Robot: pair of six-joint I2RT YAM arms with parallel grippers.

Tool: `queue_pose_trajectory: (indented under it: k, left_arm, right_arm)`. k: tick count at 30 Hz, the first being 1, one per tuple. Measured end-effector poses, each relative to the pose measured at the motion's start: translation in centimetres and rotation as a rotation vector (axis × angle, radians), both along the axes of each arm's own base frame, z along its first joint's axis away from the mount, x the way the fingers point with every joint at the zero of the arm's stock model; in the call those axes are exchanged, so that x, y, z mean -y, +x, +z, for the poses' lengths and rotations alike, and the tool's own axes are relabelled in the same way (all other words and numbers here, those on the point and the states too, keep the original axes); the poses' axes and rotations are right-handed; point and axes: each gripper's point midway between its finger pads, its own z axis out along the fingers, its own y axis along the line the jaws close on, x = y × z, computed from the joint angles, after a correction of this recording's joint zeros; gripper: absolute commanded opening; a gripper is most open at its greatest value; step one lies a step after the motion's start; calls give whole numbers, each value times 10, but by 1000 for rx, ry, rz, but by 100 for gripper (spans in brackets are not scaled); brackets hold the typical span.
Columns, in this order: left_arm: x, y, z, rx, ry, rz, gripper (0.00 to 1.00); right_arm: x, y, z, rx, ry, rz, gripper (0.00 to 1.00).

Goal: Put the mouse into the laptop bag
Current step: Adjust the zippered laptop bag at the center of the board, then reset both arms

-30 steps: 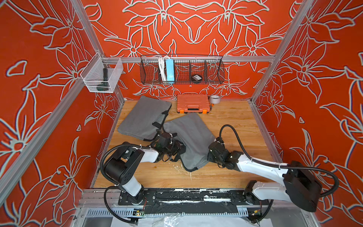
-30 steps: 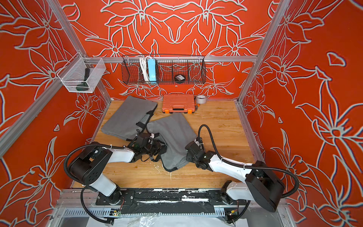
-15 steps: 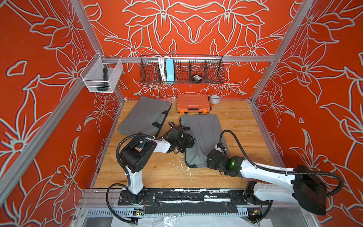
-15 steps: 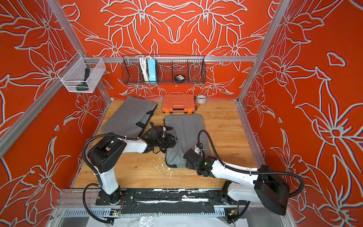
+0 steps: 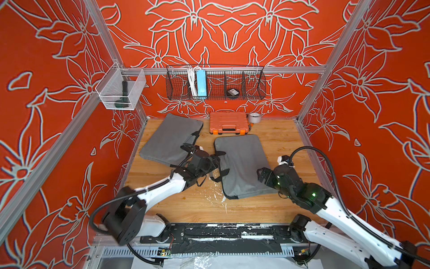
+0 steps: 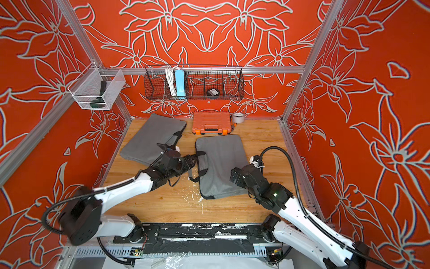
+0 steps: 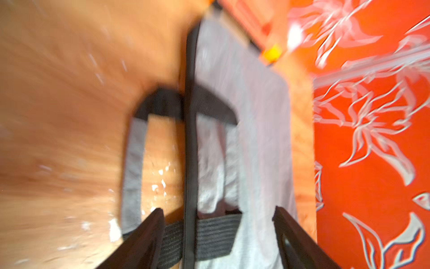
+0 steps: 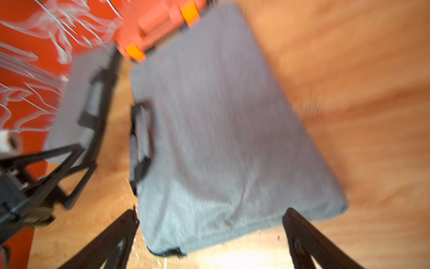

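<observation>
the laptop bag (image 5: pixel 242 163) lies flat in the middle of the desk (image 5: pixel 279 139), handles to its left. a second bag (image 5: pixel 169 139) lies left of it, farther back. behind the laptop bag sits a tool case (image 5: pixel 228 122), with a tape roll (image 5: pixel 254 117) just right of it. a wire basket (image 5: pixel 253 86) hangs on the back wall.

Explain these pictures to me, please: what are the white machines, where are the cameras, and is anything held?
The white machines are two robot arms, each ending in a two-fingered gripper. Two pictures look down on the whole booth; two blurred ones come from cameras on the arms' wrists. On the wooden table lie a middle laptop bag, a second laptop bag, an orange case and a tape roll. The left gripper stands open at the middle bag's handles; the right gripper hangs open over its right edge. Neither holds anything. No mouse shows.
</observation>
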Motion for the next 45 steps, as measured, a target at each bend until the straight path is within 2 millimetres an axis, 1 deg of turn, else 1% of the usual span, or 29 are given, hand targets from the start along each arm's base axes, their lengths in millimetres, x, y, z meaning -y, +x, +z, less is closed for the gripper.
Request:
queue_pose_trajectory:
  k: [1,2,3,4,6,8,10,11,13,14,17,19,20,21,23,24,25,26,29,30,31,33,36,38,39,43,45]
  left_arm:
    - [-12,0,18,66,4,39,83]
    - [-26,-2,34,136,7,89,95]
    - [-38,-5,44,192,7,128,98]
    - [-54,-10,51,253,18,175,98]
    - [-83,-22,51,350,80,238,98]
    - [-114,-33,42,422,189,301,98]
    - [-144,-39,30,437,297,392,98]
    - [-153,-41,26,442,349,423,98]
    - [-165,-44,18,459,452,448,98]
    - [-170,-44,11,457,518,454,98]
    - [-184,-44,-7,407,693,468,98]
    - [-189,-41,-11,412,770,466,98]
    - [-191,-42,-14,426,786,467,98]
    - [-198,-44,-22,422,810,475,98]
    - [-220,-48,-34,394,852,534,98]
    - [-230,-49,-43,360,885,542,98]
    - [-234,-47,-47,346,895,533,98]
    - [-238,-45,-46,351,889,535,98]
    - [-253,-37,-44,366,865,573,98]
    - [-256,-33,-49,341,869,562,98]
    - [-254,-28,-50,342,860,541,98]
    - [-247,-19,-44,381,836,503,98]
    - [-231,-7,-46,428,818,405,98]
    - [-224,-5,-59,406,819,340,98]
    - [-223,-6,-62,401,816,325,98]
    - [-217,-1,-59,422,800,285,98]
    - [-213,4,-52,446,791,275,98]
  right_arm:
    - [5,2,9,50,-29,0,99]
    - [11,5,17,106,-64,-5,99]
    - [17,9,25,162,-99,-15,99]
    - [22,14,31,221,-145,-24,99]
    - [30,24,33,317,-263,-42,99]
    - [37,35,21,370,-414,-49,99]
    - [47,46,0,369,-573,-48,99]
    - [56,52,-13,347,-654,-59,99]
    - [79,61,-36,277,-756,-106,99]
    - [90,65,-48,240,-781,-121,99]
    - [118,75,-71,179,-809,-196,99]
    - [130,86,-87,137,-827,-228,98]
    - [132,92,-95,111,-840,-223,94]
    - [133,99,-101,93,-853,-212,93]
    - [132,113,-106,102,-867,-206,95]
    - [132,120,-108,113,-865,-209,94]
    - [134,124,-112,100,-861,-202,90]
    - [137,127,-113,99,-837,-200,90]
    - [154,132,-105,128,-772,-236,93]
    - [157,134,-102,141,-758,-243,93]
    - [156,135,-100,162,-738,-235,96]
    - [148,136,-98,233,-708,-213,99]
    - [139,124,-117,218,-691,-152,99]
    - [139,124,-118,224,-686,-151,99]
    - [140,126,-118,219,-684,-151,99]
    - [142,134,-109,236,-665,-168,99]
    - [141,135,-108,240,-662,-170,99]
